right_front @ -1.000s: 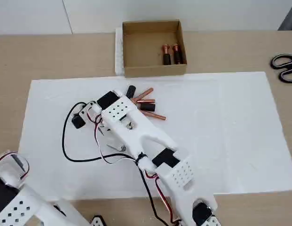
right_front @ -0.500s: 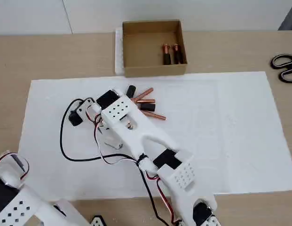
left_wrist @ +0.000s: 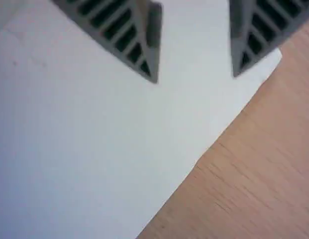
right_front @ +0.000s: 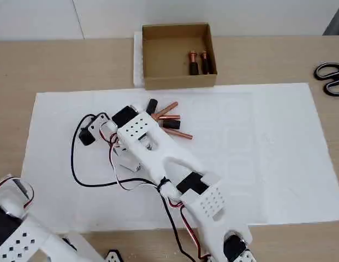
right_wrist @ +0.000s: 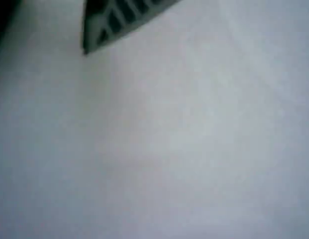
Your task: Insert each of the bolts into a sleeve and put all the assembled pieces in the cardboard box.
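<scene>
Bolts [right_front: 168, 117] and sleeves [right_front: 171, 124] lie loose by the sheet's [right_front: 267, 142] far edge, near the box [right_front: 180, 82] holding two assembled pieces [right_front: 198, 63]. The right arm [right_front: 155, 143] hangs beside them, we judge to pick; its grip we cannot tell. The left gripper [left_wrist: 194, 72], fingers apart, hangs out of the way over the sheet's near-left corner.

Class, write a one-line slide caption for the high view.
Two assembled pieces lie in the cardboard box; loose bolts and sleeves sit on the white sheet beside the right arm.
</scene>
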`<state>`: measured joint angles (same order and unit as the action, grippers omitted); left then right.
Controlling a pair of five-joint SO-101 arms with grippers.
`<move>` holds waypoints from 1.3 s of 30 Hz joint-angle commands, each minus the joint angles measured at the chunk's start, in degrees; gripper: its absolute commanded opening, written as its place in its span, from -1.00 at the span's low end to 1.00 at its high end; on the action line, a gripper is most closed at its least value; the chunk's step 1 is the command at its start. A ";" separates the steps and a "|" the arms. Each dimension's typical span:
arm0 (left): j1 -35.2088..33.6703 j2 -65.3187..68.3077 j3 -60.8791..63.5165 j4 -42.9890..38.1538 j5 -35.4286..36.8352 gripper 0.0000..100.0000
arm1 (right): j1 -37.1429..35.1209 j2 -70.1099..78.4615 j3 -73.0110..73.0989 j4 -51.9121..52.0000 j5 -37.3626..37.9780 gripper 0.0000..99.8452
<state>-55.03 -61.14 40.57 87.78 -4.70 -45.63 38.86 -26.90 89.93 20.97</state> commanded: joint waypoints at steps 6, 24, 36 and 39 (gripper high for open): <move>-0.18 -0.70 -0.31 -1.49 0.00 -0.82 | 1.89 0.40 -0.79 -1.01 0.09 -0.79; 5.36 -0.26 -0.40 -1.23 -6.33 -0.82 | 13.49 -25.98 -15.21 9.45 -0.09 -0.99; 38.15 10.73 -4.97 -7.38 -0.53 -0.81 | 31.69 -50.33 3.25 9.01 -2.37 -0.99; 45.80 23.38 -11.91 -7.65 4.31 -0.82 | 34.95 -54.02 10.11 8.75 -2.73 -0.99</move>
<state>-16.09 -47.87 35.56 81.71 -4.26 -13.54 -9.93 -21.54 98.81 19.03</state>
